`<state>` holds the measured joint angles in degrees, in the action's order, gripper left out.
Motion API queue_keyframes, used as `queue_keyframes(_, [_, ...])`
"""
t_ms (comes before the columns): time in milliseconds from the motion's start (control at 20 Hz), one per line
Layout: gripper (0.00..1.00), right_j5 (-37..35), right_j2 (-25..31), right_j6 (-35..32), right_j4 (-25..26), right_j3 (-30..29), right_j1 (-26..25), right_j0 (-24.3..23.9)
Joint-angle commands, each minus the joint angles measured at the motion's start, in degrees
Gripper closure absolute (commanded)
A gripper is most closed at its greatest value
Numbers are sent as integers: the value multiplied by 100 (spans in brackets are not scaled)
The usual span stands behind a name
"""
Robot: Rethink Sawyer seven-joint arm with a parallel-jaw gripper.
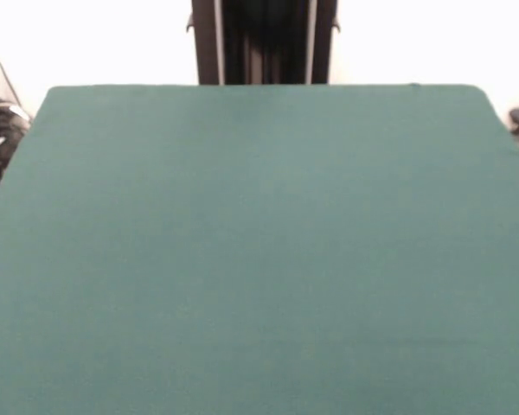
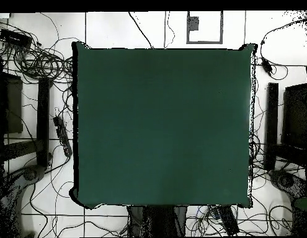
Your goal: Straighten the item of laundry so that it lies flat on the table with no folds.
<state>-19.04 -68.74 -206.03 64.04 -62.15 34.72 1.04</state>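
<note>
plain dark green cloth covers the table (image 1: 259,259), a broad rectangle with softly rounded corners, smooth and matte from edge to edge. neither view shows the blue item of laundry on it. neither view shows the claw, so its state cannot be told. behind the far edge stands the dark pedestal (image 1: 264,41). tangled cables (image 2: 41,62) sprawl over the pale floor (image 2: 118,28) around it.
</note>
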Motion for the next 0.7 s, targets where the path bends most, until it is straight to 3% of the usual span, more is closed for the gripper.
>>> queue_keyframes(50, [100,344,638,-1380,725,-315,-943,236])
queue_keyframes(350, [100,-391,649,-2084,433,-725,-1244,598])
queue_keyframes(700, [100,-1511,731,-1562,-827,-1012,-1273,1006])
